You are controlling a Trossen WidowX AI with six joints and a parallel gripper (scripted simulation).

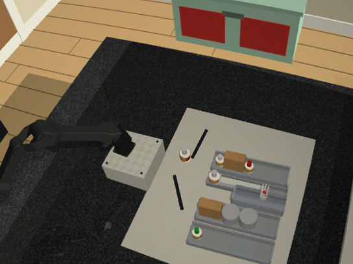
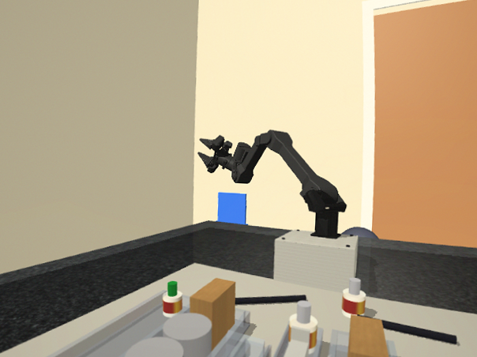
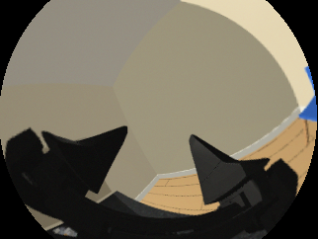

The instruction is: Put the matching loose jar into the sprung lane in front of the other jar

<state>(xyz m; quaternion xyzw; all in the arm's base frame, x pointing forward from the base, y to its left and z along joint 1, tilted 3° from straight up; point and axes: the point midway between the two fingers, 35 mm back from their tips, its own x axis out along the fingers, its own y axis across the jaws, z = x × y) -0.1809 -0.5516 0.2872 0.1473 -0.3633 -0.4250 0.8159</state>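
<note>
The loose jar [image 1: 185,156] [image 2: 353,303] stands upright on the pale board, with a grey cap and a red and orange label. A similar grey-capped jar [image 1: 214,177] [image 2: 303,325] stands upright at the front end of the sprung lane [image 1: 219,188]. A pale strip [image 1: 239,182] runs back from behind that jar; the pusher plate itself is hard to make out. My gripper [image 2: 200,146] [image 3: 159,133] is open and empty, raised high beyond the board and far from both jars. In the top view its fingertips cannot be made out at the left edge.
Neighbouring trays hold a grey-capped jar [image 1: 219,161], a red-capped jar [image 1: 249,167], a green-capped jar [image 1: 197,233] [image 2: 172,304], wooden blocks [image 1: 234,160] [image 1: 210,208] and grey cylinders [image 1: 230,214] [image 1: 248,217]. Black bars [image 1: 199,143] [image 1: 178,192] lie near the loose jar and before the trays.
</note>
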